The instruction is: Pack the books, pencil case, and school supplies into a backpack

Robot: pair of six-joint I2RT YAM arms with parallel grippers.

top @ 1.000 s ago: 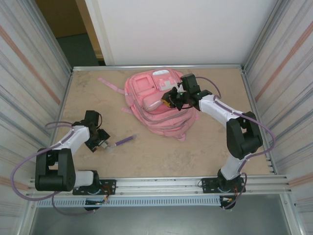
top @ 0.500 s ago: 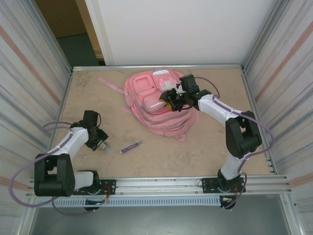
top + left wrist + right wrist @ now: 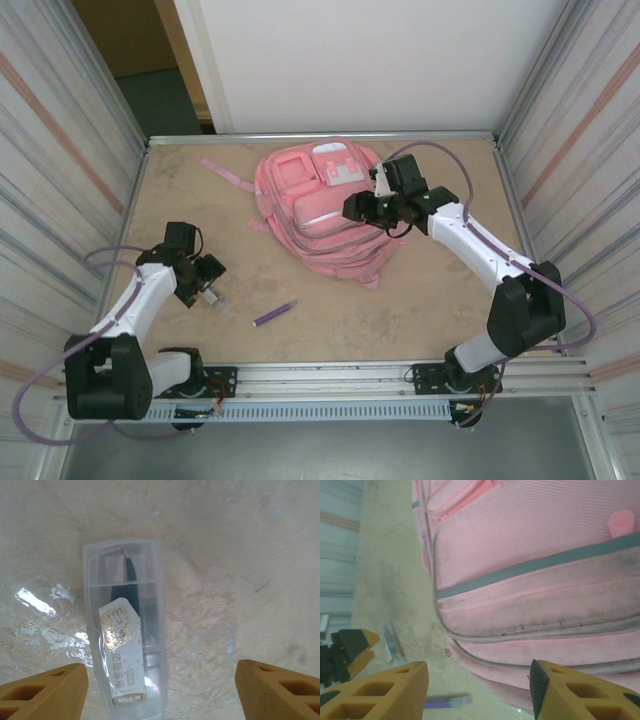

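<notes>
The left gripper (image 3: 162,690), wide open and empty, hovers over the small clear plastic box (image 3: 125,630) lying on the beige table (image 3: 250,555), well apart from the large pink fabric backpack (image 3: 310,215) under the open, empty right gripper (image 3: 352,208); closing off-centre could squirt the smooth box away.

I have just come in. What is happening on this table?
Two robot arms work around a pink backpack. The right gripper hangs open over its front, holding nothing. The left gripper is open above a small clear plastic case lying on the table, not gripping it. A purple pen lies loose on the table nearby.
</notes>
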